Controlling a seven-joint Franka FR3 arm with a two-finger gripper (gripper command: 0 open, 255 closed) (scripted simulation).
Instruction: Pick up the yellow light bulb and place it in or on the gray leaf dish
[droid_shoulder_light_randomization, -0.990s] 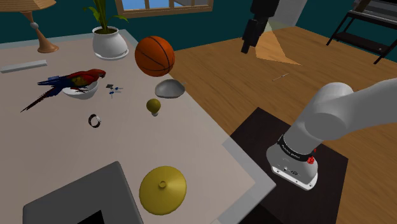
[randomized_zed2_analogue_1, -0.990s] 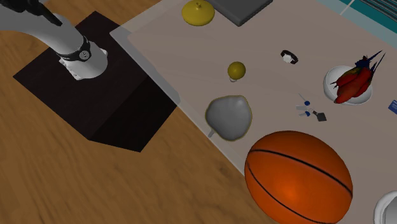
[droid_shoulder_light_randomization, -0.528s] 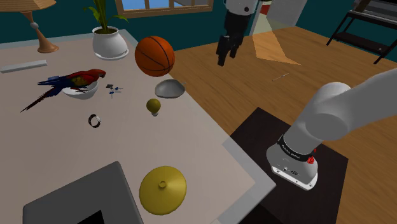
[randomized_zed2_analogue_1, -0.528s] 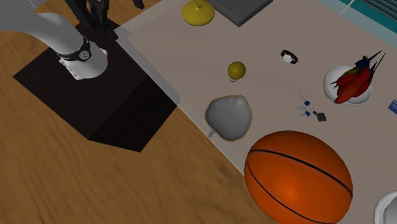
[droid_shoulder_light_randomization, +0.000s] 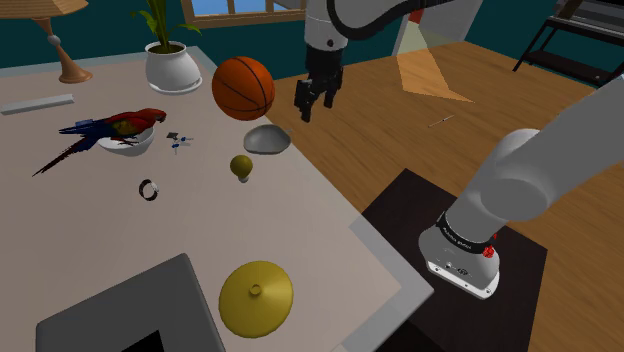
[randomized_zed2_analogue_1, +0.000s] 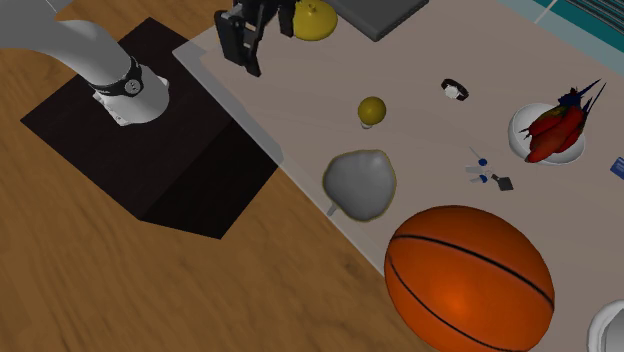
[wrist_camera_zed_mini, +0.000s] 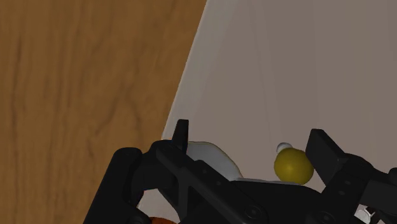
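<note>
- Reporting status: the gripper (droid_shoulder_light_randomization: 310, 104) hangs in the air near the table (droid_shoulder_light_randomization: 320, 215) edge, well above the work surface. It touches nothing.
- Pincer state: the wrist view shows the two black fingers (wrist_camera_zed_mini: 182, 132) standing wide apart with nothing clasped between them.
- Target location: the yellow light bulb (droid_shoulder_light_randomization: 240, 166) rests on the table just beside the gray leaf dish (droid_shoulder_light_randomization: 267, 139), on the side away from the table edge. The two look close but apart.
- In the shoulder view a paler base shows below the yellow globe. I cannot tell for certain whether the bulb stands on that base or lies tilted.
- Handling judgement: I expect the bulb to be light, rigid, smooth and fragile. The round globe will tend to roll or squirt out of a careless pinch.
- Grip point: I would close across the widest part of the globe, fingers level on both sides, with gentle force. The narrow base offers less contact.
- Placement judgement: the dish is shallow and sits at the table edge, so I would release low over its middle.
- Risk: the basketball (droid_shoulder_light_randomization: 243, 87) stands near the dish, so I would keep the approach clear of it.
</note>
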